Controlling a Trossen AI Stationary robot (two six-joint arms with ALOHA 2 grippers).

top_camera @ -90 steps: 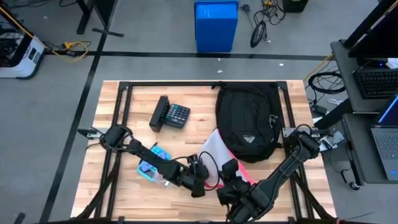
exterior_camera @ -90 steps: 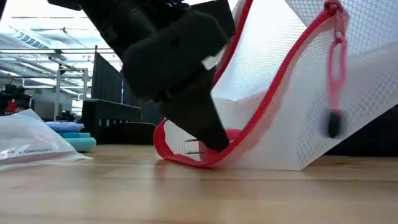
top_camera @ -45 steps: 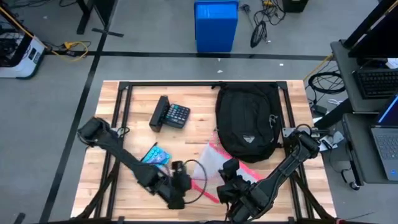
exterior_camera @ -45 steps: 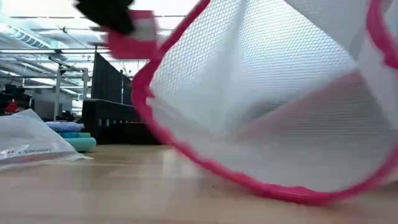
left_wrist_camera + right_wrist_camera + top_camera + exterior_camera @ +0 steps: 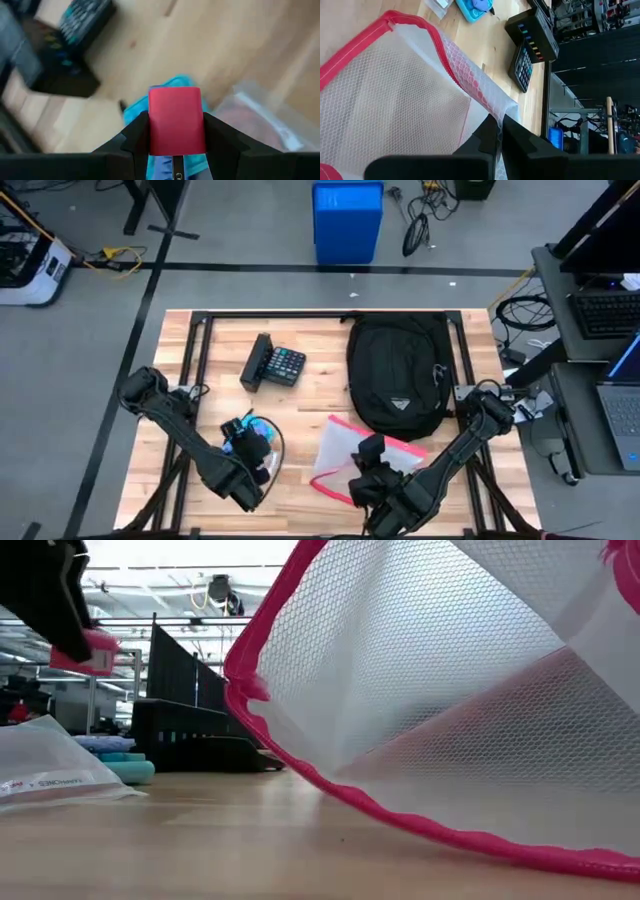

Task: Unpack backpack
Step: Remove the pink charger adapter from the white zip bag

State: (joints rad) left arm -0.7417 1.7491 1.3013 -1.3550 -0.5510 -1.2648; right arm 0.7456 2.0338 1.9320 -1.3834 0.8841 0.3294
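Two arms worked over the wooden table (image 5: 215, 385), which filled the middle of the high view. Backpack (image 5: 398, 375): black, zipped side up, lay in the upper right part of the tabletop, white triangular patch toward the lower edge of the frame; neither gripper touched it.

White mesh pouch (image 5: 352, 457) with a red zipper border lay just below the backpack, lower centre-right of the high view. In the low view it rose as a tilted sheet filling the right two thirds of the frame, zipper edge resting on the wood.

Right gripper (image 5: 499, 131): fingers pressed together on an edge of the mesh pouch, seen at lower centre of the right wrist view; in the high view it sat at the pouch's lower edge.

Black calculator (image 5: 274, 364) lay upper centre-left of the table, well apart from the pouch.

Clear plastic bag (image 5: 55, 775) lay flat at the left edge of the low view, beside a blue item (image 5: 245, 430) at lower left of the table.

Left gripper (image 5: 176, 137): pinching a small red rectangular block (image 5: 176, 120) between its fingers, held above the blue item; in the low view it hung clear of the wood, upper left.
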